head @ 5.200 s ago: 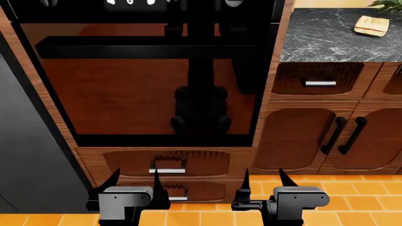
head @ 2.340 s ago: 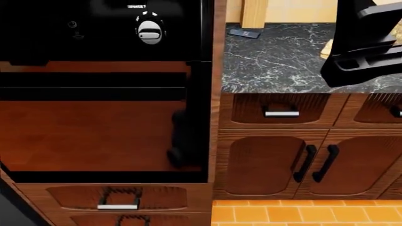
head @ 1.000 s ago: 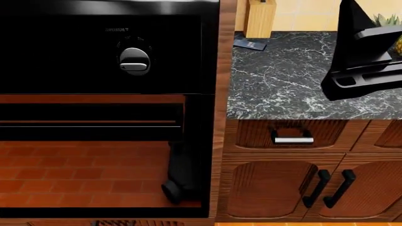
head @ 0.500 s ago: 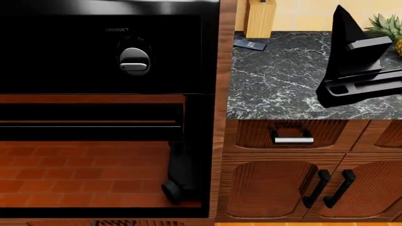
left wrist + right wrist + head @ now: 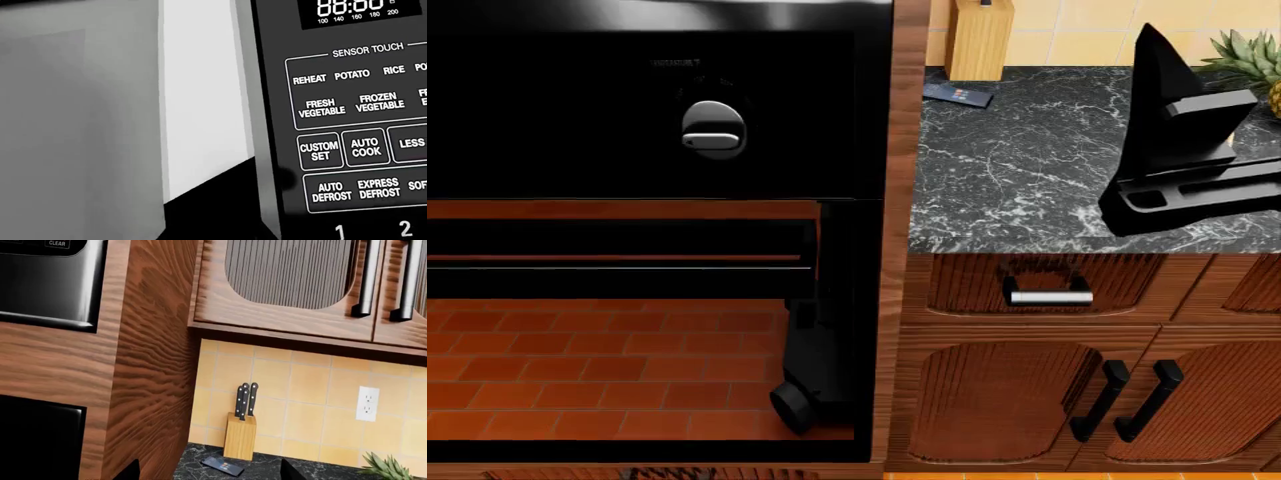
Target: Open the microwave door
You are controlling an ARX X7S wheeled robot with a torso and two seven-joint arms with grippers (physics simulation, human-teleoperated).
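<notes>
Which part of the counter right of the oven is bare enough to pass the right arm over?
The dark marble counter is bare through its middle and front, between the oven's wood side panel and the right end effector. The back is crowded: knife block, a flat black phone-like thing, and a pineapple at the far right corner.

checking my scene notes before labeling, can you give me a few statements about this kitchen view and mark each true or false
1. A knife block stands on the dark marble counter. True.
2. The microwave keypad shows a button reading AUTO COOK. True.
3. A pineapple lies on the floor tiles. False: it sits at the back of the counter.
4. The oven knob is red. False: it is silver-grey.
5. The wall outlet is on the tiled backsplash. True.
</notes>
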